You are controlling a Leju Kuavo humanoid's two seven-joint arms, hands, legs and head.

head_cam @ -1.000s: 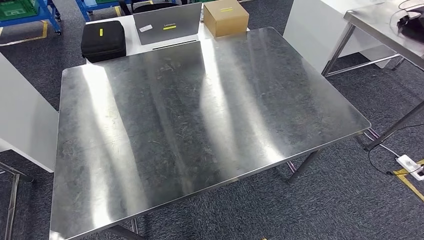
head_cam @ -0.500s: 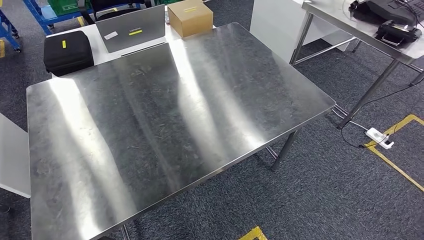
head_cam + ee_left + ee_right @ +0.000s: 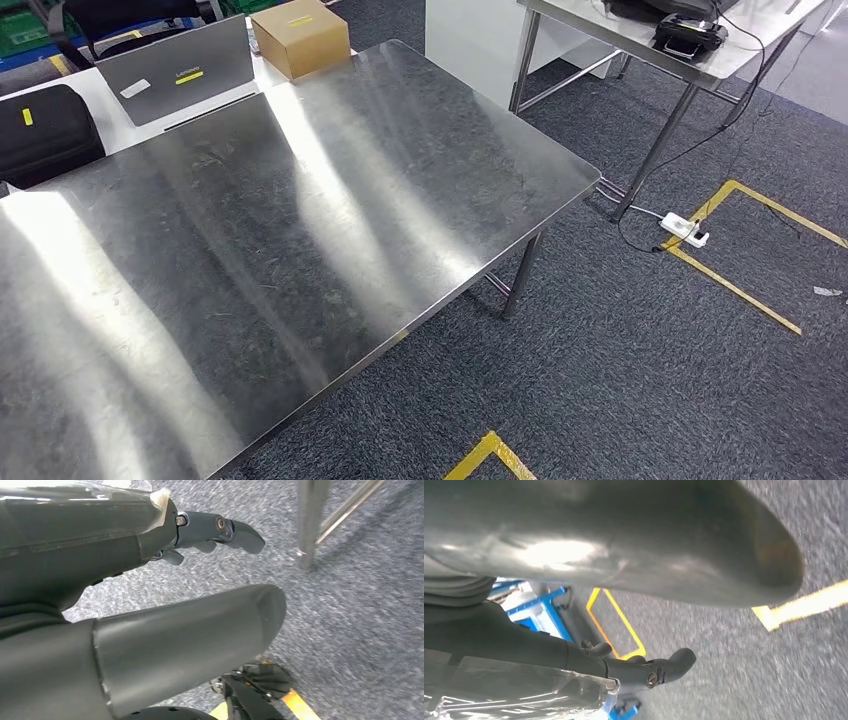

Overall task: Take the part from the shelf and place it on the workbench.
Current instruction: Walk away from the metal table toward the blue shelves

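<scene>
1. Grey and empty, the left robot hand hangs over the carpet with its thumb and fingers spread apart.
2. The right robot hand also holds nothing, fingers apart, above carpet marked with yellow tape.
3. A steel desk spans the near left, its scratched top reflecting light.
4. At its far edge sit a black case, a laptop and a cardboard box.
5. Far right stands a second desk, with a power strip on the floor.
6. I cannot tell where the part is.
</scene>
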